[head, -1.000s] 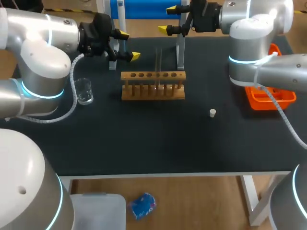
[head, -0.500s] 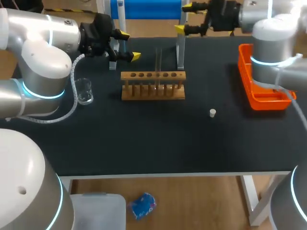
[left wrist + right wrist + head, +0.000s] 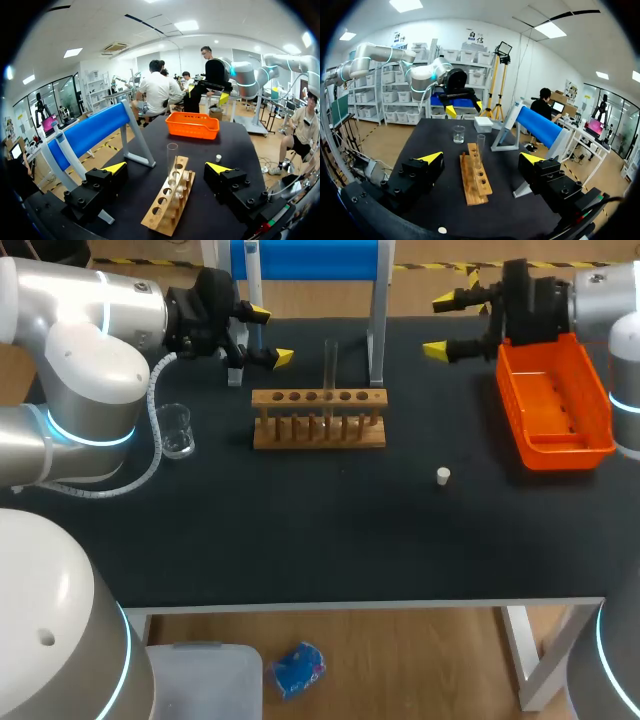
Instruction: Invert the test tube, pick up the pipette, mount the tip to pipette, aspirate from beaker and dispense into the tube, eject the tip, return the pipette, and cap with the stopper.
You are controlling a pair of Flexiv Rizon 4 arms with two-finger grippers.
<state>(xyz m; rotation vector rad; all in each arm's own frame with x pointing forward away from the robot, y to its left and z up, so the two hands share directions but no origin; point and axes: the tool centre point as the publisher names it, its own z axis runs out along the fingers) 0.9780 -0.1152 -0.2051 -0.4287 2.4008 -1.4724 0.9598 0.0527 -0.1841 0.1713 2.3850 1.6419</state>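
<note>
A clear test tube (image 3: 331,362) stands upright in the wooden rack (image 3: 318,420) at mid-table. The glass beaker (image 3: 176,430) sits left of the rack. A small white stopper (image 3: 443,476) lies to the rack's right front. My left gripper (image 3: 268,335) hangs open behind the rack's left end, holding nothing. In the left wrist view the left gripper (image 3: 166,168) faces the tube (image 3: 172,156) and rack (image 3: 169,202). My right gripper (image 3: 440,328) is open and empty beside the orange tray (image 3: 590,445); in its wrist view the right gripper (image 3: 481,158) looks along the rack (image 3: 474,181). I make out no pipette.
A blue stand (image 3: 308,258) on grey legs spans the table's far edge behind the rack. The orange tray (image 3: 193,125) sits at the right side. Bare black tabletop (image 3: 320,540) stretches in front of the rack.
My right arm has swung to the right, carrying its open gripper from behind the rack to the orange tray's left end, uncovering the tray. The left arm has kept still.
</note>
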